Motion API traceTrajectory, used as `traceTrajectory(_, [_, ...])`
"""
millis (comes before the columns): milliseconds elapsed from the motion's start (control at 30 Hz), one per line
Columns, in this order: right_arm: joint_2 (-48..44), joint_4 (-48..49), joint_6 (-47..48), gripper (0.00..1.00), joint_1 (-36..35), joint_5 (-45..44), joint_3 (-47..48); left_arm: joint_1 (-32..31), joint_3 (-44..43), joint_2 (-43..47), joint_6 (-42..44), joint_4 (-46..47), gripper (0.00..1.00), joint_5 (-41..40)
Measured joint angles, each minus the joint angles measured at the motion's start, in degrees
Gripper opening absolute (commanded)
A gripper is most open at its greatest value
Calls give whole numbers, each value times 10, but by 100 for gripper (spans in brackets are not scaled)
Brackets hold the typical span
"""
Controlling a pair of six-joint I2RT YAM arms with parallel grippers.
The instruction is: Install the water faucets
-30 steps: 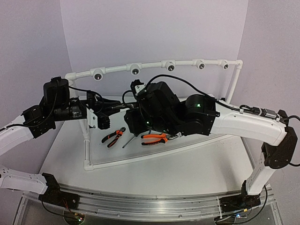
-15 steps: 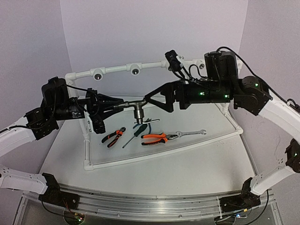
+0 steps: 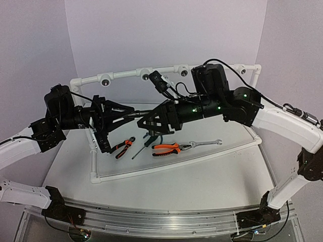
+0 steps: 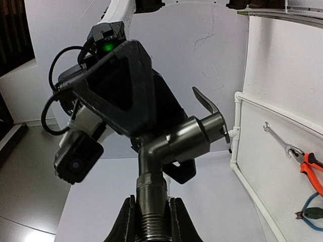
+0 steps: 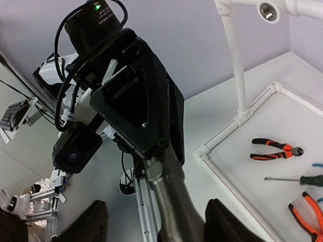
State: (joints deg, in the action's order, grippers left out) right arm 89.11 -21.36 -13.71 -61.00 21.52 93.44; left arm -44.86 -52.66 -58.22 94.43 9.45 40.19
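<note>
The bench (image 3: 202, 176) carries the orange-handled pliers (image 3: 166, 148) and a wrench (image 3: 204, 143), both lying loose at about 6 o'clock of the action. Above them, in mid-air, the faucet (image 4: 176, 143) is held by the left end effector (image 4: 152, 222), which is clenched on its threaded stem. The right end effector (image 5: 159, 222) faces it from 3 o'clock, released, with its 2 fingers spread either side of the faucet's far end and clear of the metal. Beyond, at 12 o'clock, runs the white pipe rail (image 3: 126, 74) with its row of sockets (image 3: 105, 80); I see no tap in any of them.

This looks like a hand-over in the air, with fitting not yet begun. The next move calls for the right fingers to close squarely on the body, clear of the lever (image 4: 204, 101). Only then should the left let go, which would leave the thread free to be aimed at a socket.

The left wrist view alone shows the thread, the clamped fingers and the lever pointing to 11 o'clock. The right wrist view alone shows the gaps beside its fingers. The top and right wrist views show the rail lying well apart from the faucet.
</note>
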Motion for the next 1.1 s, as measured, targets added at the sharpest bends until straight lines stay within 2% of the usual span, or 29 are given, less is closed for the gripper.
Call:
traceTrajectory(133, [14,13,-4,31,3,11,1,-2,0,0,7,9,0,7])
traceTrajectory(233, [16,15,-9,2,5,12,1,-2,0,0,7,12,0,10])
traceTrajectory(267, [16,16,-7,0,6,14,1,-2,0,0,7,12,0,11])
traceTrajectory(367, [16,20,-11,0,5,12,1,0,0,0,5,11,0,8])
traceTrajectory(400, [16,21,-13,0,5,10,0,-1,0,0,5,11,5,6])
traceTrajectory(433, [16,22,-14,0,5,7,0,-1,-1,0,6,10,18,4])
traceTrajectory(500, [15,27,-17,0,5,-9,-4,-1,-7,-4,7,-3,52,-7])
traceTrajectory(567, [13,33,-24,0,5,-37,-12,-1,-19,-11,6,-23,64,-25])
traceTrajectory(700, [-8,39,-39,0,3,-132,-45,-3,-118,-67,-38,-124,66,-95])
traceTrajectory(867, [-38,22,-44,0,2,-251,-48,-6,-294,-165,-145,-269,70,-230])
traceTrajectory(1100, [-61,-20,-44,0,4,-313,-49,-2,-537,-280,-310,-457,77,-400])
